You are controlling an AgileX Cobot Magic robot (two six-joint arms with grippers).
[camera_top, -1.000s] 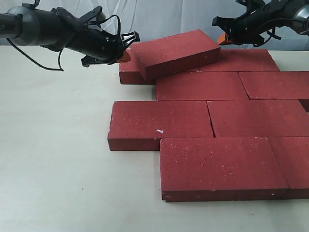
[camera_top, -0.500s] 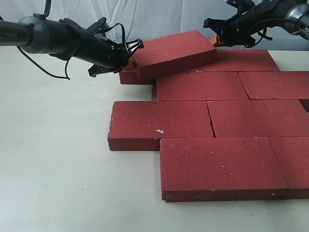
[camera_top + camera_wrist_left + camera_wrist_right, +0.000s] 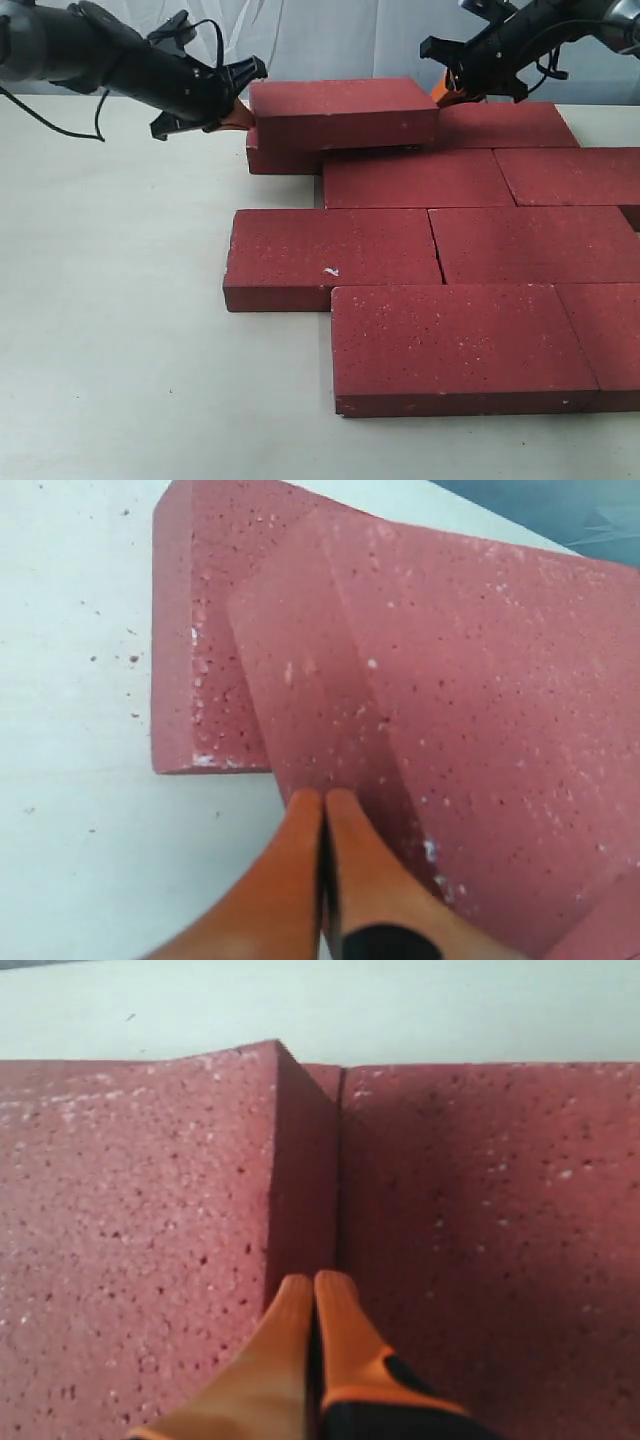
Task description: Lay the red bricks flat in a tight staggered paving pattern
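Note:
Several dark-red bricks lie flat in staggered rows on the table (image 3: 110, 300). One loose brick (image 3: 343, 112) is held between my grippers' tips, just over the back row. My left gripper (image 3: 238, 114) is shut, its orange tips pressed against the loose brick's left end (image 3: 330, 740). My right gripper (image 3: 447, 92) is shut too, its tips at that brick's right end (image 3: 300, 1190), beside the flat back-row brick (image 3: 480, 1210). The left brick of the second row from the front carries a small white chip (image 3: 333, 271).
Bare pale tabletop spreads to the left and front of the bricks. A pale cloth backdrop (image 3: 330, 35) hangs behind. Both black arms reach in from the upper corners, trailing cables. The paved rows run off the right edge (image 3: 625, 210).
The loose brick, tilted a second ago, has swung level and square with the back row. Both grippers shifted with it, pushing at its ends.

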